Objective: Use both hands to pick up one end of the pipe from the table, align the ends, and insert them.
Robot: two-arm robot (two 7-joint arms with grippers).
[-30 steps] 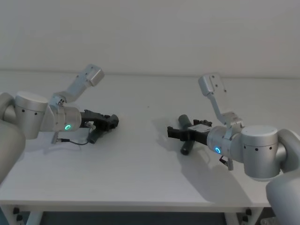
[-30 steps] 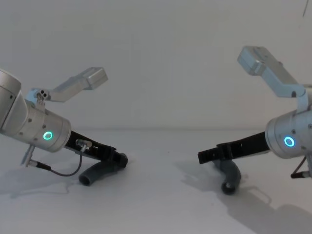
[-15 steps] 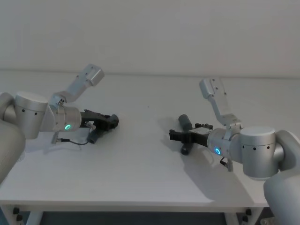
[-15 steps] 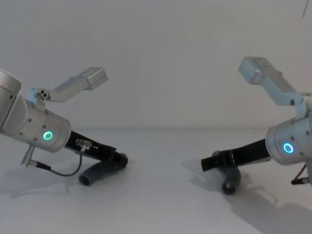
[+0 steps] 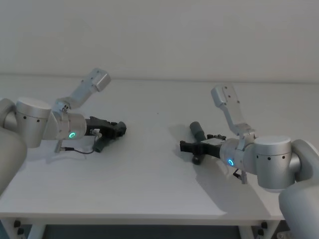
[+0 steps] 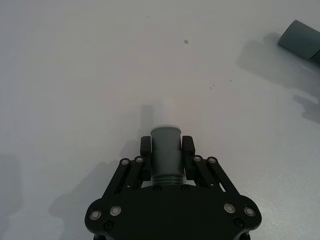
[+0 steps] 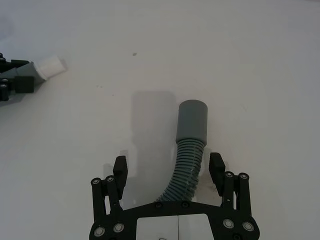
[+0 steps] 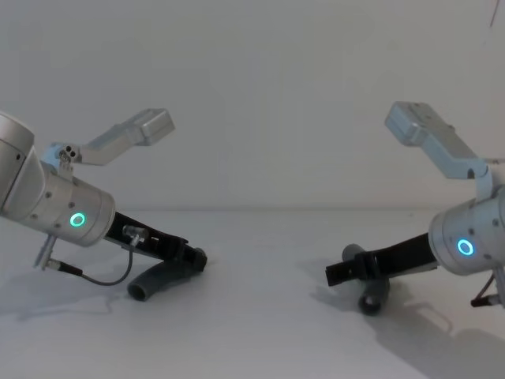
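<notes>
My left gripper point(image 6: 165, 145) is shut on one smooth end of a dark grey pipe piece point(image 6: 165, 156) at the table's left. In the chest view that pipe piece point(image 8: 158, 279) curves down from the left gripper point(image 8: 189, 257) toward the white table point(image 8: 252, 332). On the right, my right gripper point(image 7: 168, 164) is open, low over the table, its fingers point(image 7: 120, 167) standing either side of the ribbed middle of the second pipe piece point(image 7: 192, 122). This second piece point(image 5: 198, 131) lies flat, with the right gripper point(image 5: 186, 146) across it.
The table's front edge point(image 5: 149, 215) runs along the bottom of the head view, and a white wall rises behind. A thin black cable point(image 8: 102, 278) loops under the left wrist. Bare tabletop separates the two pipe pieces.
The right gripper has come down lower and a little toward the robot, now straddling the right pipe piece. The left arm and its pipe piece have not moved.
</notes>
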